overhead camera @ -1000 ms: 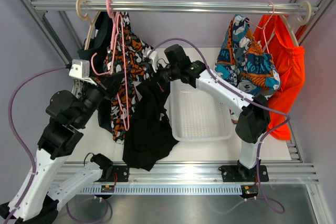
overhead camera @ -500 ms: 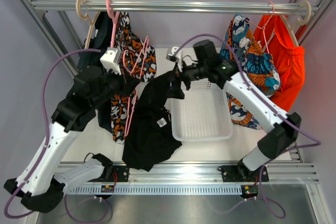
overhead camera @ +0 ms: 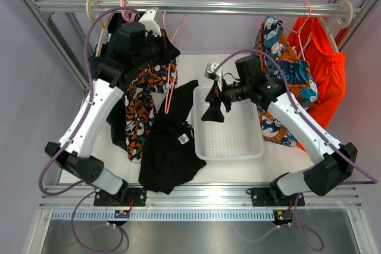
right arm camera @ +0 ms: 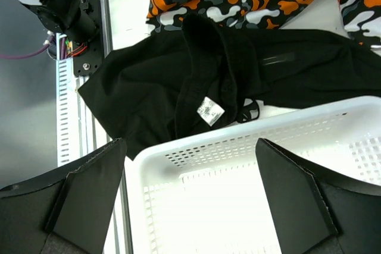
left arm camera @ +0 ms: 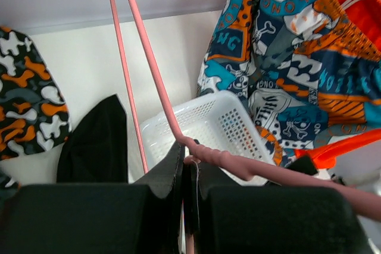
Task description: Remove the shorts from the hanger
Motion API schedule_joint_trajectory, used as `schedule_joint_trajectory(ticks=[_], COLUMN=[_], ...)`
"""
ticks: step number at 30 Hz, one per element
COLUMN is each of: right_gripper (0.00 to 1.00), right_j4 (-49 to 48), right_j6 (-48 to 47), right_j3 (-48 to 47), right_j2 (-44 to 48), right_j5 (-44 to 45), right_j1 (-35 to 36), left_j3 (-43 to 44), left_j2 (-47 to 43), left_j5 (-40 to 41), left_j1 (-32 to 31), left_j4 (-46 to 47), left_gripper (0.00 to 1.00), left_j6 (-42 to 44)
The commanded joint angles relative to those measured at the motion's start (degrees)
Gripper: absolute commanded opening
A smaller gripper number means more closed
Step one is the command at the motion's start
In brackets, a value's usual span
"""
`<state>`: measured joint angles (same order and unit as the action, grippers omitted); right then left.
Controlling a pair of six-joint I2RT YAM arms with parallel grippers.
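Observation:
My left gripper [overhead camera: 168,47] is raised near the rail and shut on a bare pink hanger [overhead camera: 170,90]; in the left wrist view its fingers [left arm camera: 172,171] pinch the hanger's wire [left arm camera: 156,78]. The black shorts [overhead camera: 171,147] lie crumpled on the table, touching the left rim of the white basket [overhead camera: 257,147], and are off the hanger. The camouflage shorts [overhead camera: 140,96] hang below my left arm, with dark navy shorts [overhead camera: 117,124] behind them. My right gripper [overhead camera: 213,110] hovers open over the basket's left rim [right arm camera: 178,156], holding nothing, just beyond the black shorts [right arm camera: 178,81].
A blue patterned pair [overhead camera: 281,69] and an orange pair [overhead camera: 326,72] hang on hangers at the right end of the metal rail [overhead camera: 226,7]. A beige hanger hook [overhead camera: 92,9] sits at the rail's left end. Frame posts stand along both sides.
My right gripper opened and let go of the black shorts, then moved right over the basket. My left arm carried the pink hanger toward the rail, free of the shorts.

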<state>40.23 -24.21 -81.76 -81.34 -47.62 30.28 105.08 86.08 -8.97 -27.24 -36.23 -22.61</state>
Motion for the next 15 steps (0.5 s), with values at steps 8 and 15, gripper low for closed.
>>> schedule_joint_trajectory(ticks=[8,15], right_gripper=[0.99,1.00], right_j4=[-1.9,-2.6], right_j6=[1.3,2.1], right_j3=[2.3,3.0], right_j2=[4.1,4.3], right_j5=[-2.0,-2.6], right_j1=[-0.8,-0.8], left_j3=[14.7,16.8], left_j2=[9.9,13.3], left_j5=[-2.0,-0.8], left_j1=[1.2,2.8], left_j4=[4.7,5.0], left_gripper=[0.00,0.00], left_j6=[-6.0,-7.5])
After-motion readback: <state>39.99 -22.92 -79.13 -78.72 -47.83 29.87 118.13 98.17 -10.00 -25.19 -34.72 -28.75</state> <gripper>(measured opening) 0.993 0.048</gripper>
